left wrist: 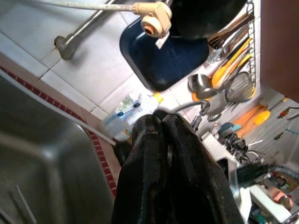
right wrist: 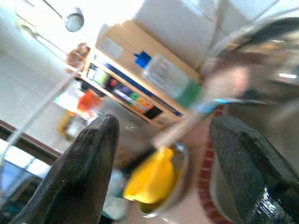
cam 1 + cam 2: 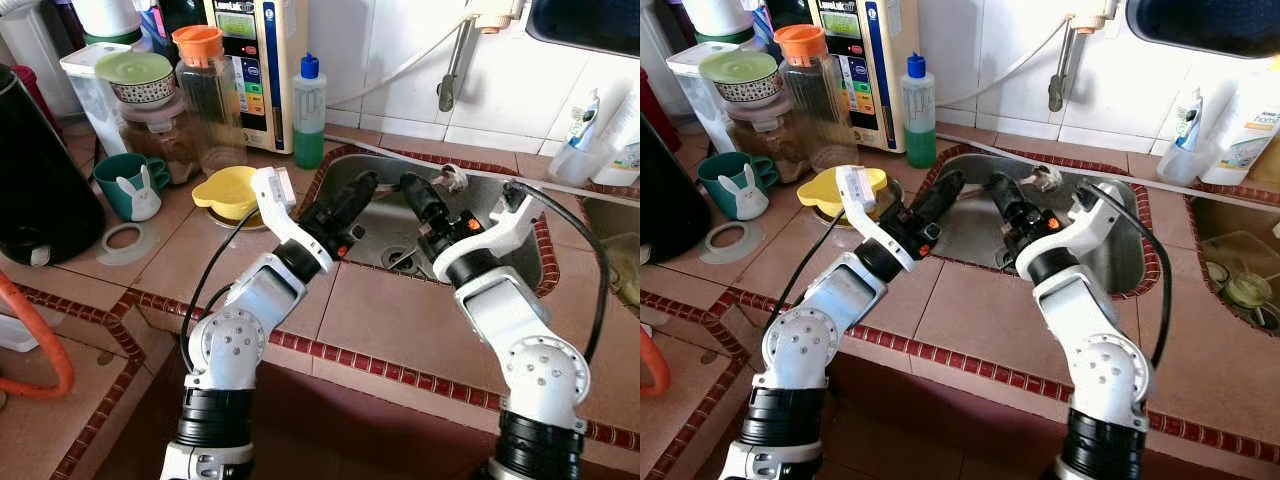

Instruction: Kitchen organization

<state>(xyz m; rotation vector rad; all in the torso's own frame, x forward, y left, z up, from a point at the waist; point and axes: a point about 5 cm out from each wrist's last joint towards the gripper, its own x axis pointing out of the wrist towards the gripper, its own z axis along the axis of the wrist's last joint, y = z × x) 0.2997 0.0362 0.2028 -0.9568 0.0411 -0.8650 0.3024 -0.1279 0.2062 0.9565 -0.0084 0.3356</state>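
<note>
Both arms reach over the steel sink set in the tiled counter. My left gripper hangs over the sink's left rim; in the left wrist view its black fingers are pressed together, holding a ladle-like utensil by its handle. My right gripper is over the basin beside it, above the drain; in the right wrist view its two fingers stand wide apart around empty air. A yellow bowl lies on the counter left of the sink. A green soap bottle stands at the sink's back left corner.
A teal rabbit mug, glass jars, an orange-capped pitcher and a water dispenser crowd the back left. A black kettle stands far left. The tap hangs above the sink; a second basin lies right.
</note>
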